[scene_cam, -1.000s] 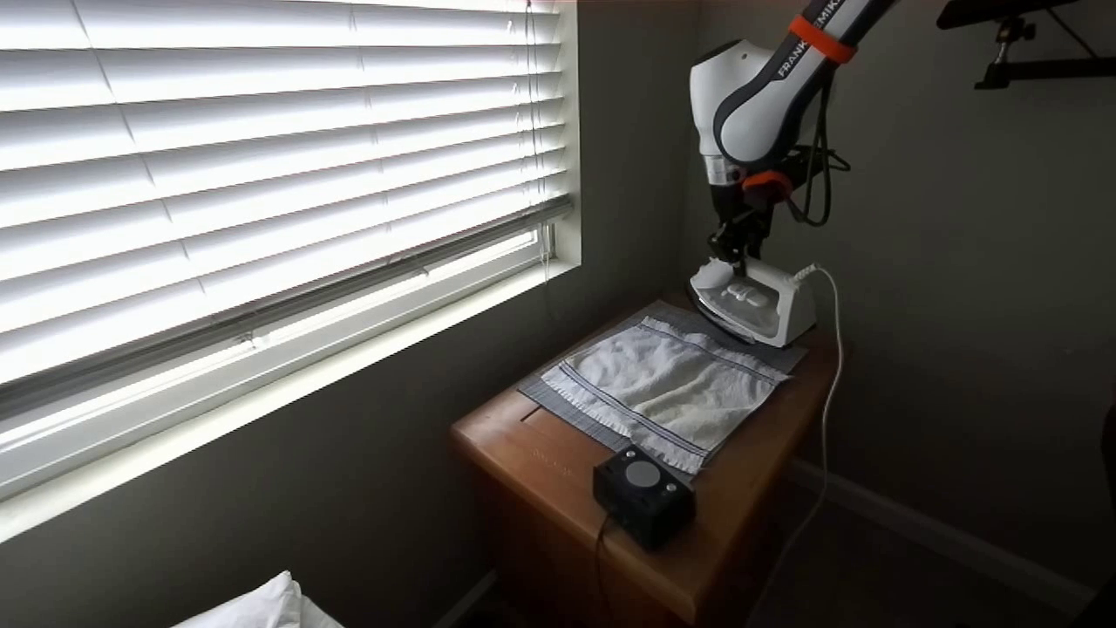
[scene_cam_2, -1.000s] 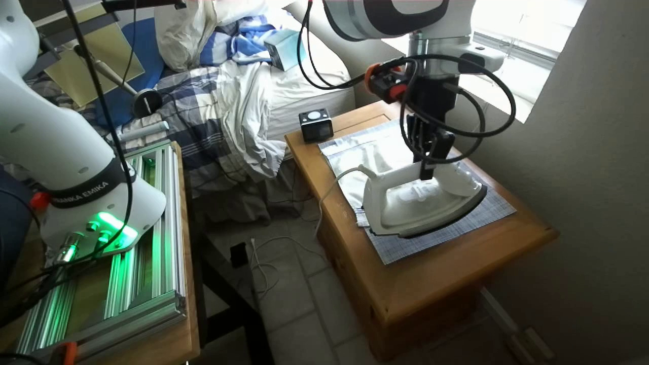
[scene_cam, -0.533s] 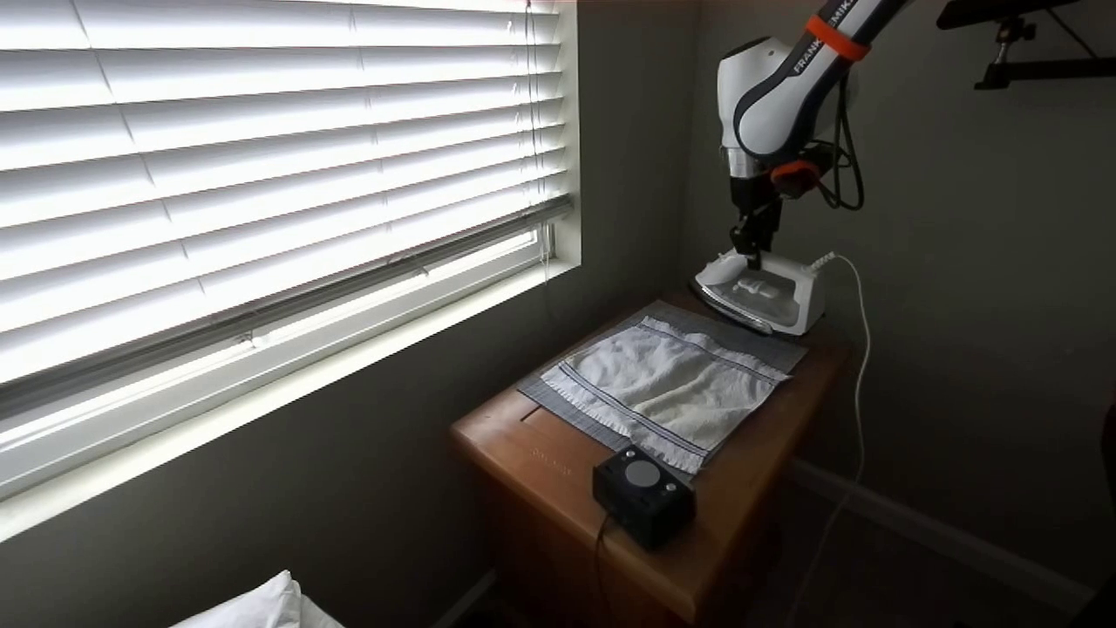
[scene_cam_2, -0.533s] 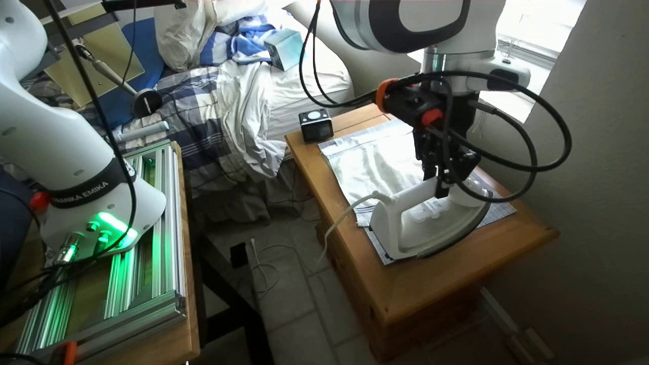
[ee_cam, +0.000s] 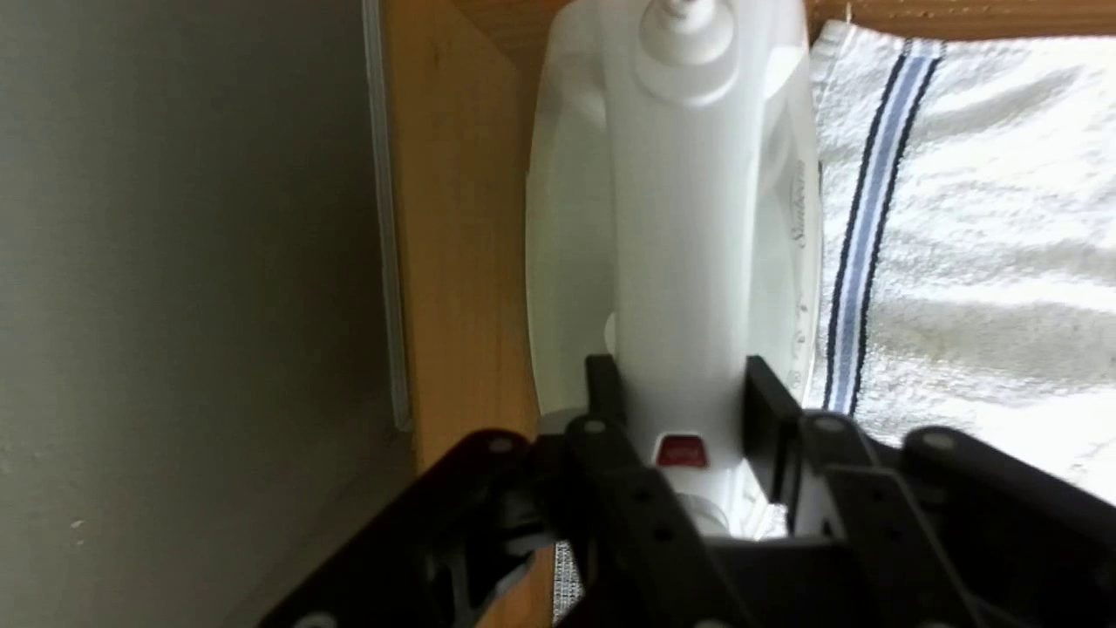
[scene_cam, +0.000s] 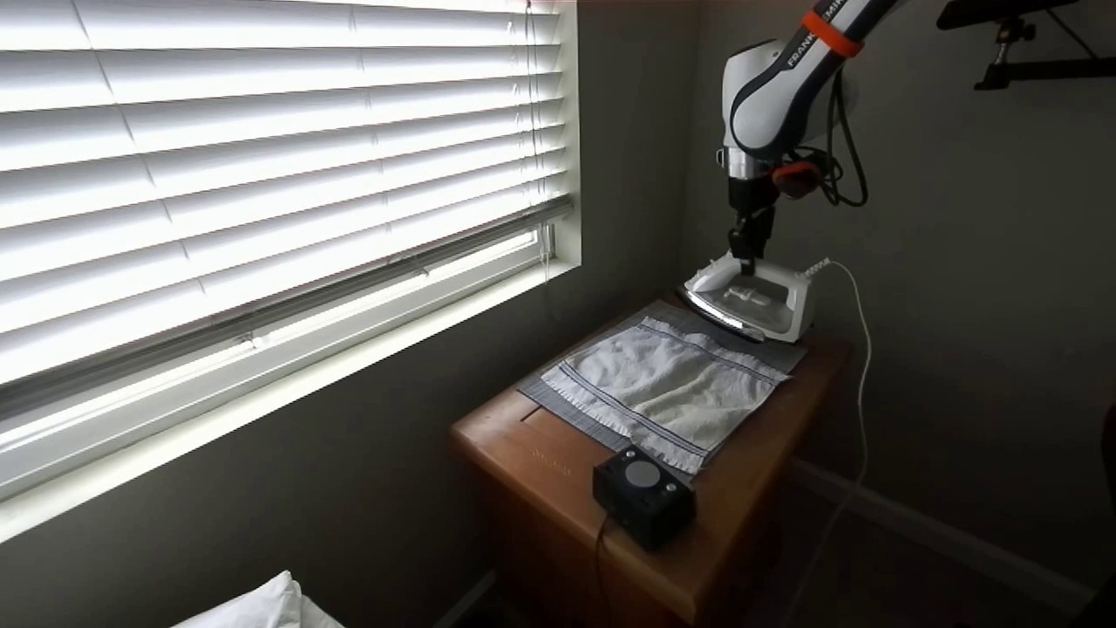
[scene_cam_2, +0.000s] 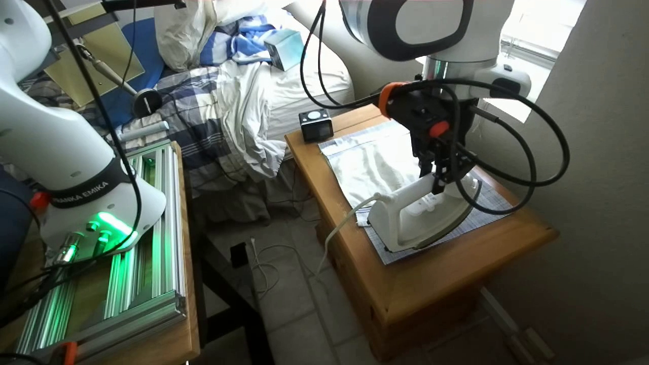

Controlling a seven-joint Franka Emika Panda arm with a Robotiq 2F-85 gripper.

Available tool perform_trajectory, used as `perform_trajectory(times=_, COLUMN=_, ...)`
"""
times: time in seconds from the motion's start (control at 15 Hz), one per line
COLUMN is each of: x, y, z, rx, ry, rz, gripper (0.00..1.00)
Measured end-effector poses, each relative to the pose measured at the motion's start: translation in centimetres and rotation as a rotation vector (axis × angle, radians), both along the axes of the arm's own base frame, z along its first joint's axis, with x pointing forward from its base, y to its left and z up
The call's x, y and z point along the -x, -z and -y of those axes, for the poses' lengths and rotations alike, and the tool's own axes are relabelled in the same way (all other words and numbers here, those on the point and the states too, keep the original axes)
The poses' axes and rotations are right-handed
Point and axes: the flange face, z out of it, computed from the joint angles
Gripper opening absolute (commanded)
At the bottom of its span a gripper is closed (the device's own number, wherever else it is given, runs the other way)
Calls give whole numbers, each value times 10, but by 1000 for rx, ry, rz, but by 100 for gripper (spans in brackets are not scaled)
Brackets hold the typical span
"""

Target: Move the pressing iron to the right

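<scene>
in an exterior view the iron point(scene_cam: 750, 310) is over the grey mat point(scene_cam: 785, 359) — just beside the white cloth point(scene_cam: 671, 375). in an exterior view the gripper point(scene_cam_2: 431, 178) grasps the iron's handle point(scene_cam_2: 413, 192) from above. wrist view — fingers point(ee_cam: 603, 392) press it from both sides.

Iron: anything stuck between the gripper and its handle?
Nothing visible. In the wrist view the gripper is closed on the handle, its fingers against both sides. The towel shows beside the iron, outside the grip.
</scene>
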Motion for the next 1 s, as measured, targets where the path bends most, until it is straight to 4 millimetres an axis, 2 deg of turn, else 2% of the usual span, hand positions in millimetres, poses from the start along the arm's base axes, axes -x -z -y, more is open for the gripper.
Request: perform_trajectory(times=1.0, x=-15, y=13, z=22, rx=-12, ry=65, rz=-9, gripper=12)
